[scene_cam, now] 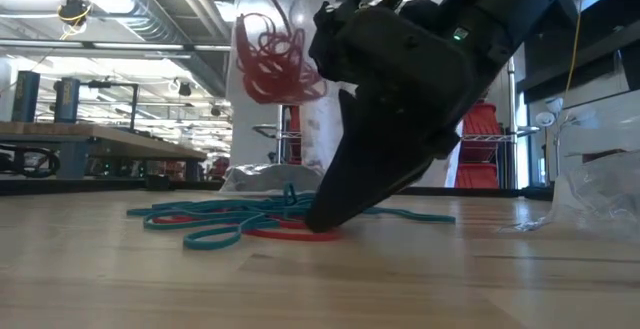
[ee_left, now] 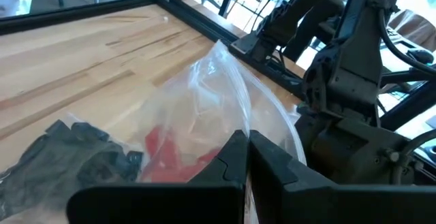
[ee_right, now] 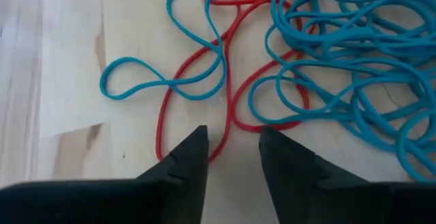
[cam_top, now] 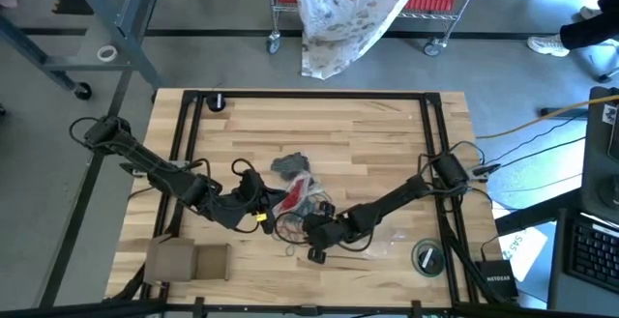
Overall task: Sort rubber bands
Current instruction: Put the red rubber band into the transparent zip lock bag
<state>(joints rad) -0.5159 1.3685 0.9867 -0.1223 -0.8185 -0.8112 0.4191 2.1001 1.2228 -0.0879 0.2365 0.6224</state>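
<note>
High view: the right claw (cam_top: 317, 251) is down on the counter (cam_top: 387, 134) at the loose tangle of rubber bands (cam_top: 290, 229), just beside the clear bag (cam_top: 300, 197) that the left claw (cam_top: 259, 214) pinches. The risk, as I judge it, is that the tangle comes up whole instead of one band.

Low view: the right claw's tips touch the counter on a red band (scene_cam: 285, 233) lying among teal bands (scene_cam: 215, 221); behind the tangle the bag of red bands (scene_cam: 272, 59) hangs lifted.

Left wrist view: the left claw (ee_left: 246, 157) is closed tight on the bag's plastic (ee_left: 225, 88); a dark bag (ee_left: 75, 157) lies beside it.

Right wrist view: the right claw (ee_right: 231, 156) stands narrowly apart, straddling the red loop (ee_right: 228, 108). A teal loop (ee_right: 163, 81) crosses that red one, so it may drag along or the thin band slip free.
</note>
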